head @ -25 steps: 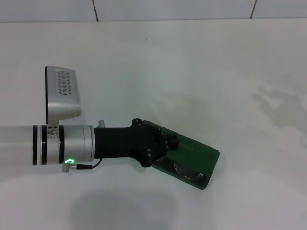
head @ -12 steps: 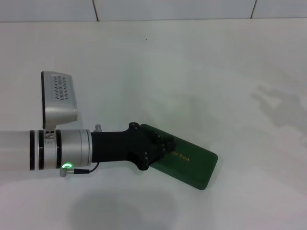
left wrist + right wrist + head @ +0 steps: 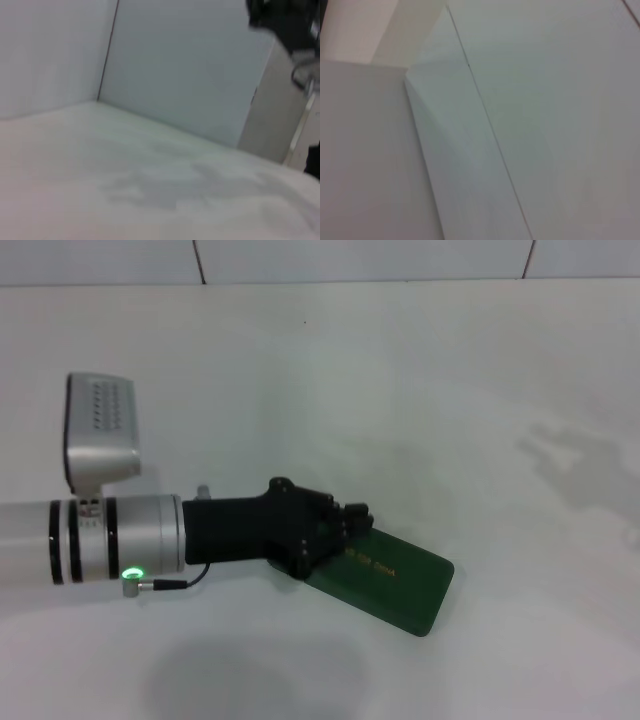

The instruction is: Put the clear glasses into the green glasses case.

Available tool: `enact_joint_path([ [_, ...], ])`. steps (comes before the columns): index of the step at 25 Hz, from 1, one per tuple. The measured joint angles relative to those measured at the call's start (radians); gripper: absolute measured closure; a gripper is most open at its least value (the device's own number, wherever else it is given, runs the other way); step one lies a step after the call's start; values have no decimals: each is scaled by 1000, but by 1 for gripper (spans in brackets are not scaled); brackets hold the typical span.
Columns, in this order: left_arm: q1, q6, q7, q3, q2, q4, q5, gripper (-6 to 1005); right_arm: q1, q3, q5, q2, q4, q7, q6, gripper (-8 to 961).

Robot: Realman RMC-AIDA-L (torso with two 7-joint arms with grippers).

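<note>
The green glasses case (image 3: pixel 398 583) lies shut and flat on the white table, slanted toward the front right, with gold lettering showing on its lid. The clear glasses are hidden from every view. My left gripper (image 3: pixel 347 524) reaches in from the left and hovers at the case's near-left end, over the lid's edge. Whether it touches the lid cannot be made out. The left wrist view shows bare table, wall and a dark blurred object at the upper right. The right gripper is out of view, and its wrist view shows only white surfaces.
The white table (image 3: pixel 420 390) stretches out around the case, with a tiled wall (image 3: pixel 360 258) along its far edge. The left arm's silver forearm (image 3: pixel 110 540) lies across the front-left part of the table.
One second ago the case stood open with something clear inside; its lid has since come down shut. The left gripper has lifted slightly.
</note>
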Motion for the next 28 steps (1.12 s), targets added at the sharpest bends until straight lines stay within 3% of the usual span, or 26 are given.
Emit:
enact_joint_path([
  [6, 72, 92, 14, -3, 12, 115, -38, 777, 25, -9, -154, 2, -18, -41, 0, 708],
  [12, 163, 200, 101, -19, 27, 177, -93, 739, 70, -145, -279, 8, -39, -52, 18, 708],
  [18, 188, 331, 7, -55, 78, 174, -100, 511, 123, -347, -281, 32, -29, -58, 108, 509],
  [19, 189, 347, -7, -55, 85, 175, -100, 466, 134, -369, -279, 33, -24, -56, 119, 436],
  [21, 192, 368, -24, -56, 94, 178, -101, 375, 155, -398, -278, 34, -13, -50, 127, 291],
  [26, 196, 377, -47, -57, 106, 179, -99, 196, 194, -411, -278, 35, 17, -41, 129, 130],
  [28, 196, 380, -52, -57, 110, 179, -98, 136, 206, -421, -275, 37, 27, -39, 129, 130],
])
